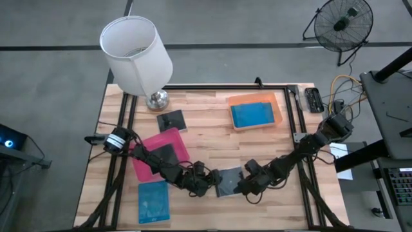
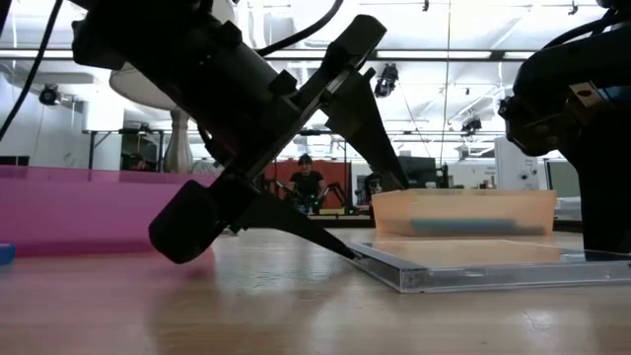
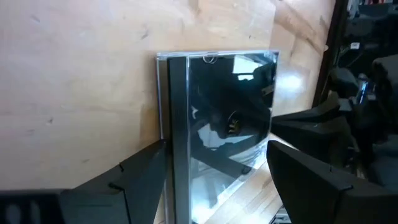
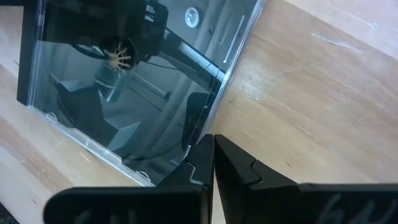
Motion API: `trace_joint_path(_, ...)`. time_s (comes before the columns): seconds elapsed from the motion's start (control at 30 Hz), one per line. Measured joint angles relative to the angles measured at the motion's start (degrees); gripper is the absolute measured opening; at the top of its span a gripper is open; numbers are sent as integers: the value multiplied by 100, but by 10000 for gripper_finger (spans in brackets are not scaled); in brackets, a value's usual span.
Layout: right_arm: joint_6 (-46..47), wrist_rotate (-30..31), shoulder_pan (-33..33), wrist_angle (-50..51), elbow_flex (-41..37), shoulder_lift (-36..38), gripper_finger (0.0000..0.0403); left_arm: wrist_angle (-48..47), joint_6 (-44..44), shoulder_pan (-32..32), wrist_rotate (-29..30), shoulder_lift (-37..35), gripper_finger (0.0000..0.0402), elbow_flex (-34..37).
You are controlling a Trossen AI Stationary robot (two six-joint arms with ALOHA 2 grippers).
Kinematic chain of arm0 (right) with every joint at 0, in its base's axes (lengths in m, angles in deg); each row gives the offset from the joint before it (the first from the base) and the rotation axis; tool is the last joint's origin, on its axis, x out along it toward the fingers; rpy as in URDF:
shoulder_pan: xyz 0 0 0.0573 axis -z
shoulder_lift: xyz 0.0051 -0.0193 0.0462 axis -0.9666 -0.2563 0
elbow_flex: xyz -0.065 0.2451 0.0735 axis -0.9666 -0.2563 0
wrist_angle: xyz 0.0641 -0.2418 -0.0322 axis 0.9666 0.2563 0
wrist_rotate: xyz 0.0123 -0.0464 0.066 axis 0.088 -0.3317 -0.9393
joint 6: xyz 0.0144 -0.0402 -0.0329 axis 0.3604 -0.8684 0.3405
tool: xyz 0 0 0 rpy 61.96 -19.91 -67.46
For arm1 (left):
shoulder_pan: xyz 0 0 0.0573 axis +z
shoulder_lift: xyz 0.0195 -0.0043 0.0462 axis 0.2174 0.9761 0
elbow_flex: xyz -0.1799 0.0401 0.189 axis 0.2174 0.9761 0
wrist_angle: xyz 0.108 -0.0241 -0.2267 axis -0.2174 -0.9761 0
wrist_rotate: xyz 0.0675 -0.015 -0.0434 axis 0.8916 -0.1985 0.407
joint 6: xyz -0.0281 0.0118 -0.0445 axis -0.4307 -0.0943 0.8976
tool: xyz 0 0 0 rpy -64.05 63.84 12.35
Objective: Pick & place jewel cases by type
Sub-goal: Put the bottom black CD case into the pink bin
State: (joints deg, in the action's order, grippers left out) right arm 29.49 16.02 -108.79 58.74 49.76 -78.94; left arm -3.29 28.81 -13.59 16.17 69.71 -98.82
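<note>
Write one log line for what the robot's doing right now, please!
left gripper: fingers open astride dark jewel case, flat on table | right gripper: fingers shut at case edge | lift: not yet

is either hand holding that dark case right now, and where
No. The left hand stands open astride the dark case lying flat; the right hand is shut at its edge.

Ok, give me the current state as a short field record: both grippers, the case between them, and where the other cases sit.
left gripper: open, fingers either side of the dark case, at the near middle of the table
right gripper: shut, tips at the case's opposite edge
dark case: flat on the table, between both grippers
pink tray: holds one dark case
orange tray: holds blue case
loose cases: blue near left corner; dark by the lamp
</note>
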Motion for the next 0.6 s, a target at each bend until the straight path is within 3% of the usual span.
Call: trace_joint_path(0.6, -67, -74, 10, 75, -7, 13, 8, 284, -795, 40, 134, 0, 257, -267)
